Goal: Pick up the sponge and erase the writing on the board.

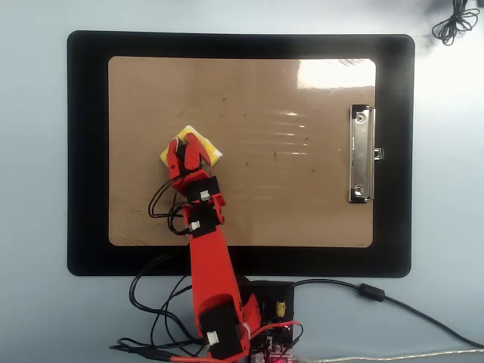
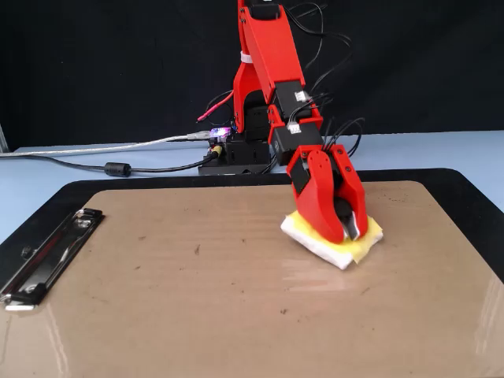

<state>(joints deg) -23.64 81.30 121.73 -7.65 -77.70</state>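
The yellow sponge (image 1: 214, 156) with a white underlayer (image 2: 315, 240) lies flat on the left half of the brown board (image 1: 265, 113) in the overhead view. In the fixed view it lies right of the board's (image 2: 197, 299) middle. My red gripper (image 1: 189, 147) points down onto the sponge's centre, its jaws pressed onto it. No letters or heart outline show on the board, only a few faint dark specks.
The silver clip (image 1: 361, 155) sits on the board's right side in the overhead view and at the left (image 2: 47, 256) in the fixed view. A black mat (image 1: 87, 151) surrounds the board. The arm's base and cables (image 1: 272, 310) stand at the near edge. A coiled cable (image 1: 454, 23) lies at the top right.
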